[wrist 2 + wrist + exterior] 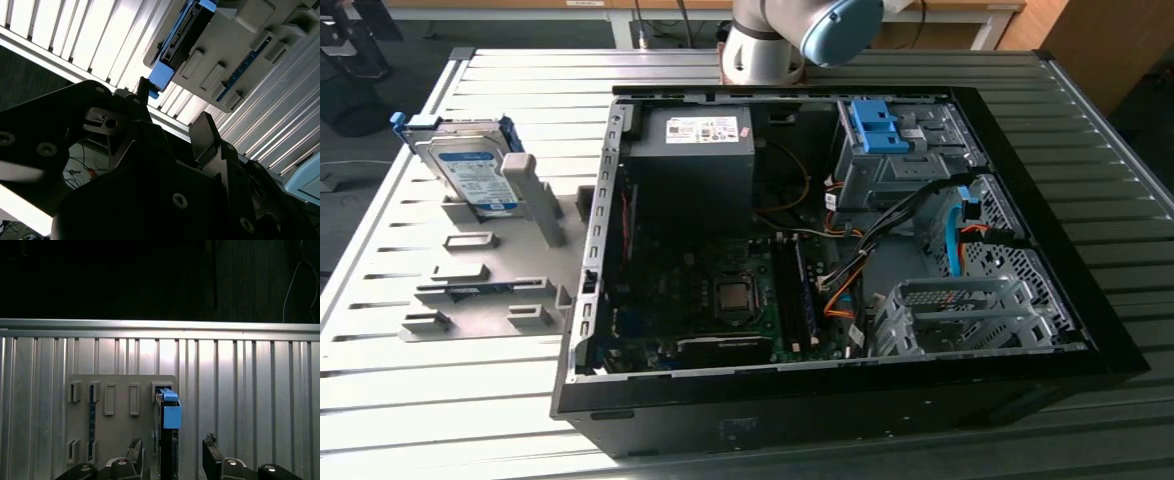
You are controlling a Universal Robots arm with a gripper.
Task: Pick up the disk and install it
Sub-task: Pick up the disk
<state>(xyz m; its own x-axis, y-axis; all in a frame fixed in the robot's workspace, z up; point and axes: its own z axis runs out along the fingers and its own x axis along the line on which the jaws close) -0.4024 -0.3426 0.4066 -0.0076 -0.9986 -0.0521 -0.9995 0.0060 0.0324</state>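
First wrist view has the disk (pixel 168 440) edge-on in its slot, blue carrier frame uppermost, lined up between the two fingers (pixel 135 450) of the gripper (pixel 172 446); the jaws stand wide, each finger clear of the disk's sides, and they hold nothing; how far off the disk they hang I cannot tell. In the exterior view the disk (pixel 464 165) stands on edge, leaning a little, at the far end of a grey slotted holder (pixel 494 305) on the slatted metal table (pixel 534 75), toward the exterior view's left and outside the computer; the second wrist view catches the same disk (pixel 182 32) in the holder (pixel 235 45). I judge the task to be at its very start; the disk is not yet gripped or lifted, so both the pick-up and the whole of the installing are left. Just beside the holder lies the open computer case (pixel 787 410); inside it are a bare blue bracket (pixel 878 125) at the far bay, a metal drive cage (pixel 958 312) in the near corner toward the exterior view's right, and a grey power supply box (pixel 691 160). The holder's upright posts flank the disk closely, and loose cables (pixel 907 215) run between the two bays; both look likely to crowd the work.
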